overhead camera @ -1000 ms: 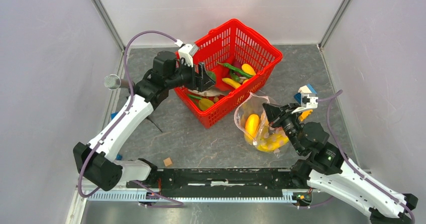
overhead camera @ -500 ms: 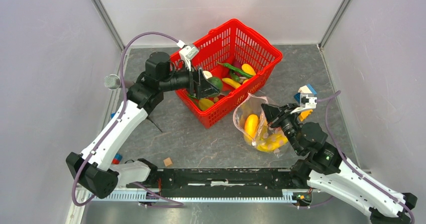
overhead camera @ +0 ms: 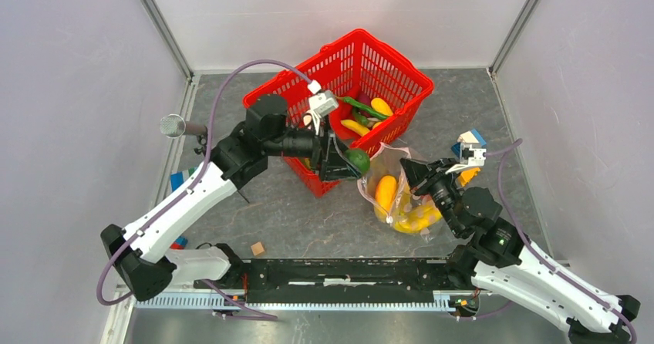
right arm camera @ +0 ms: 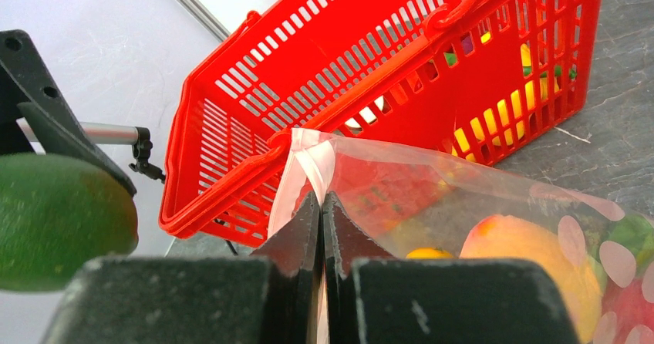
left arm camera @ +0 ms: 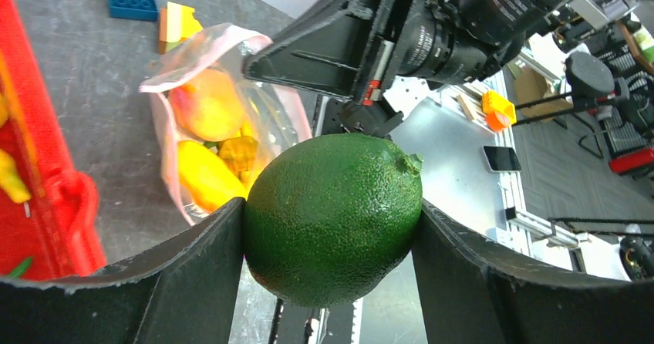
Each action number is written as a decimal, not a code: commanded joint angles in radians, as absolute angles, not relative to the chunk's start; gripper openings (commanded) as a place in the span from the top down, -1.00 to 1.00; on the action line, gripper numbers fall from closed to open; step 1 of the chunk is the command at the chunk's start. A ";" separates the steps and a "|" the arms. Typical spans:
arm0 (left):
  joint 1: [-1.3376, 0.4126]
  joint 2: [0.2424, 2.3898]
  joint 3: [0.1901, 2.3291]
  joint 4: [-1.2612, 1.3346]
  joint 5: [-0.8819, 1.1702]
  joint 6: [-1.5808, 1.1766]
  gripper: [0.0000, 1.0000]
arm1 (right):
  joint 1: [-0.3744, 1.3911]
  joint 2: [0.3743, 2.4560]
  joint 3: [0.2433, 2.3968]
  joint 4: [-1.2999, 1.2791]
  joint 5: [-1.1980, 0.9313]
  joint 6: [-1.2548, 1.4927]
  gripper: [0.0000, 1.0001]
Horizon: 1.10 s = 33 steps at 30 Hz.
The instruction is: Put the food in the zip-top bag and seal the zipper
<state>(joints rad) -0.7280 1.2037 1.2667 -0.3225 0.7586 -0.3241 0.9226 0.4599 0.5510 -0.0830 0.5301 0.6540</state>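
Note:
My left gripper [overhead camera: 351, 161] is shut on a round dark green fruit [left arm camera: 333, 217], which fills the gap between the jaws. It hangs just past the near corner of the red basket [overhead camera: 339, 59], beside the mouth of the zip-top bag [overhead camera: 397, 197]. The clear dotted bag lies on the floor with yellow and orange food [overhead camera: 385, 190] inside. My right gripper [right arm camera: 321, 201] is shut on the bag's mouth edge, pinching the pale zipper [right arm camera: 308, 155] and holding it up. More food [overhead camera: 370, 109], yellow and green, lies in the basket.
Coloured building bricks [overhead camera: 472, 139] sit right of the bag, and others [overhead camera: 179, 179] lie by the left wall. A small wooden cube [overhead camera: 257, 248] lies near the rail at the front. A silver microphone sits on a black stand by the left wall. Walls close in three sides.
My left arm has swung right and toward the front, carrying the green fruit from over the basket to the bag's mouth. The right arm and bag have barely moved.

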 commanded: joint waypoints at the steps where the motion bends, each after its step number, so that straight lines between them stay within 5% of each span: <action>1: -0.810 1.218 1.306 -0.252 0.705 -0.327 0.39 | 0.925 0.441 0.548 -0.043 0.524 0.655 0.92; 26: -1.036 1.604 1.549 -0.371 0.191 -0.282 0.33 | 0.925 0.332 0.574 0.023 0.461 0.647 0.92; 30: -1.053 1.616 1.584 -0.408 0.203 -0.252 -0.08 | 0.925 0.319 0.574 0.002 0.501 0.642 0.92; 33: -1.057 1.599 1.583 -0.407 0.215 -0.241 -0.93 | 0.925 0.306 0.572 -0.032 0.555 0.644 0.93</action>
<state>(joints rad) -1.0416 1.6215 1.5314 -0.4007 0.2214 -0.2977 0.9192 0.3298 0.5419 -0.0479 0.5034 0.6472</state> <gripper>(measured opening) 0.780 0.043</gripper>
